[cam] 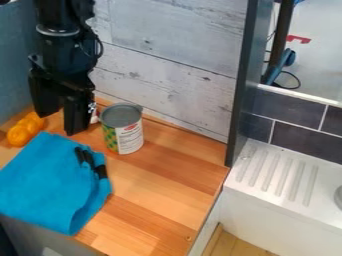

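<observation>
Gripper (pixel 59 124) spread wide | can (pixel 123 131) close beside | blue cloth (pixel 48 180), orange item (pixel 21 134) near

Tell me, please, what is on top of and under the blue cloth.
Small black pieces show on the blue cloth near its right edge. Brown wooden counter shows beside it; what lies beneath is covered.

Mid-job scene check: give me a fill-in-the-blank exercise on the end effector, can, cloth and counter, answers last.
The fingers of the end effector are not closed but ____.
The can is not on its side; it stands ____.
The cloth is coloured ____.
The counter under the can has a surface that looks like ____.

Missing words: open; upright; blue; wood.
</observation>
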